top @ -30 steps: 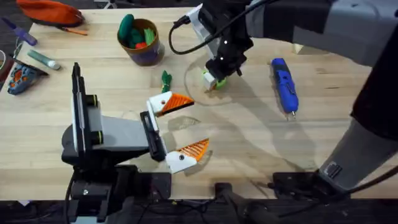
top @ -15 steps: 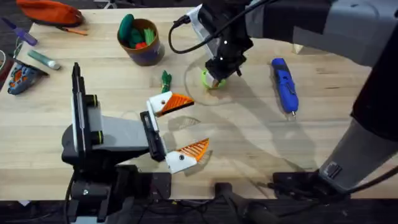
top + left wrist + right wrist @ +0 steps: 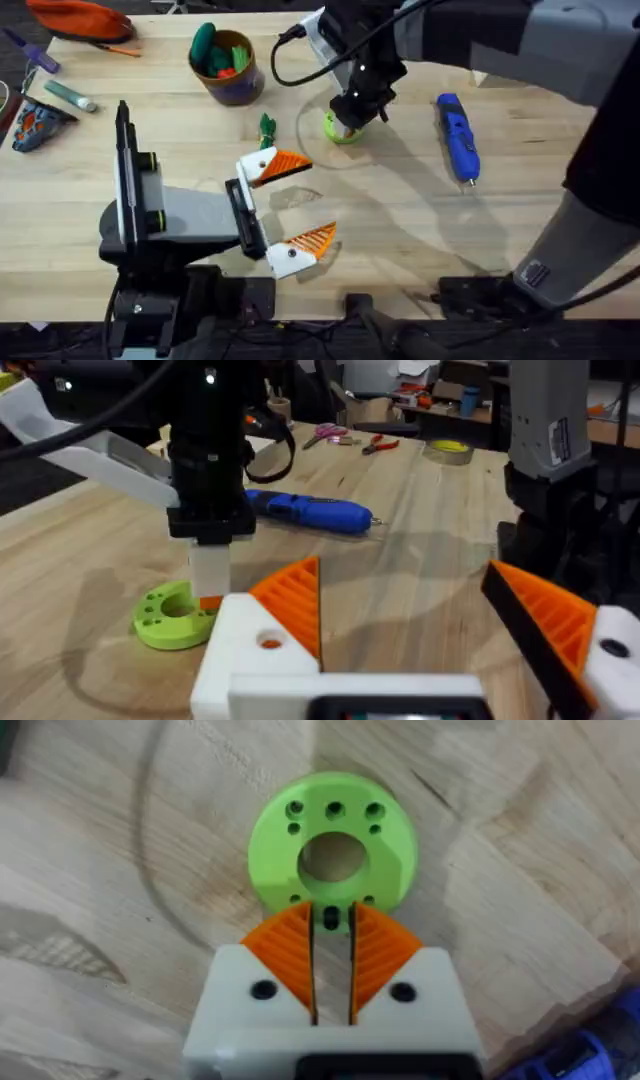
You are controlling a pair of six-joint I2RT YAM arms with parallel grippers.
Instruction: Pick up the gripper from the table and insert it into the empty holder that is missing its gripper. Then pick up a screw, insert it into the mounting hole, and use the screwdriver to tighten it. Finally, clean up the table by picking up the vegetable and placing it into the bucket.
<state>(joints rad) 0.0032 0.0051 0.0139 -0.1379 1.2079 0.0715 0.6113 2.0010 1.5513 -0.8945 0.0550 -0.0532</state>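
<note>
Right wrist showing right gripper [image 3: 331,925] nearly closed, empty, over green disc [image 3: 333,842]; overhead hiding this, left gripper [image 3: 285,215] gaping wide.

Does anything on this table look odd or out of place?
Not really: the right gripper has its orange pads nearly closed around a black screw in the edge of the lime-green disc, with the blue screwdriver lying beside it. The leafy vegetable still lies on the table, outside the bucket.

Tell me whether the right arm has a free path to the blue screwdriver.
Probably yes. The screwdriver lies alone on bare table just beside the right gripper, which hangs over the green disc, nearly closed, with nothing between them.
</note>
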